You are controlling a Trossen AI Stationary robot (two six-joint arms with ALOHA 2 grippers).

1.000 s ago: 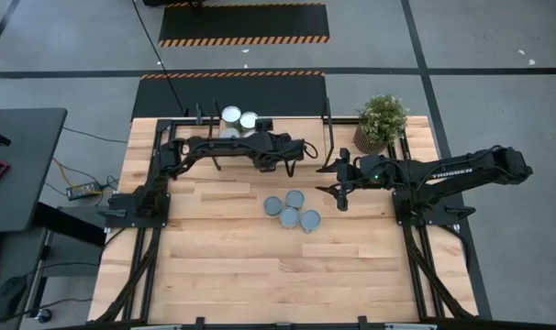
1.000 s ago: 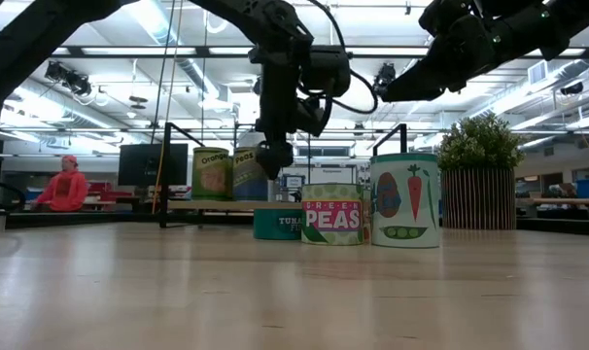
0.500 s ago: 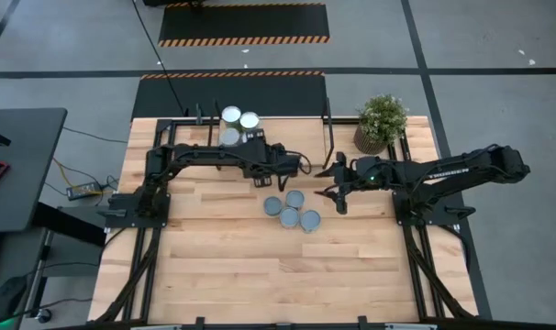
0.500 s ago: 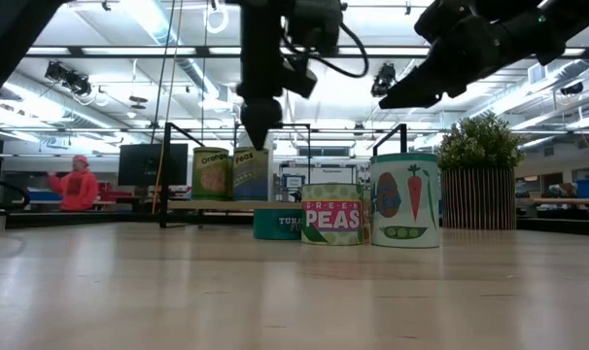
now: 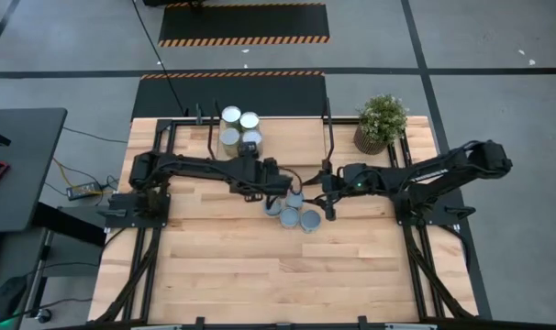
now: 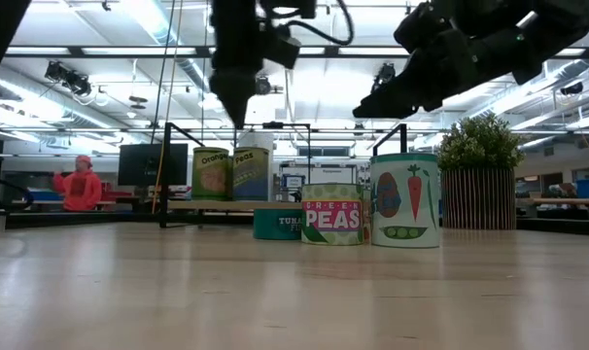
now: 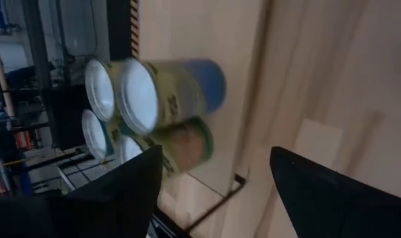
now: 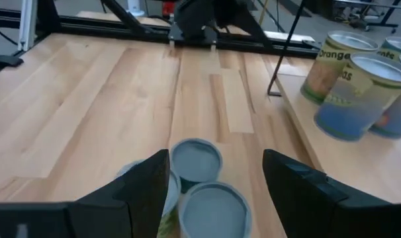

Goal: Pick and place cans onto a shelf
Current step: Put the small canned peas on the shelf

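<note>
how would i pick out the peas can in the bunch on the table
In the low view, find the potted plant on the right of the tabletop; just left of it stands a cluster of cans. The peas can is the middle one, between the taller vegetable-picture can and the low teal can. It alone reads PEAS in big white letters.

Four cans are bunched on the table [image 6: 129, 292], among them the tuna can [image 6: 276, 222], the peas can [image 6: 332, 214], the tall vegetable can [image 6: 405, 199]. Four more cans [image 6: 231, 174] are seen on the shelf [image 6: 212, 205] behind. A plant [image 6: 480, 183] is stood alongside, and a person in red [image 6: 80, 185] is seen far off.
</note>
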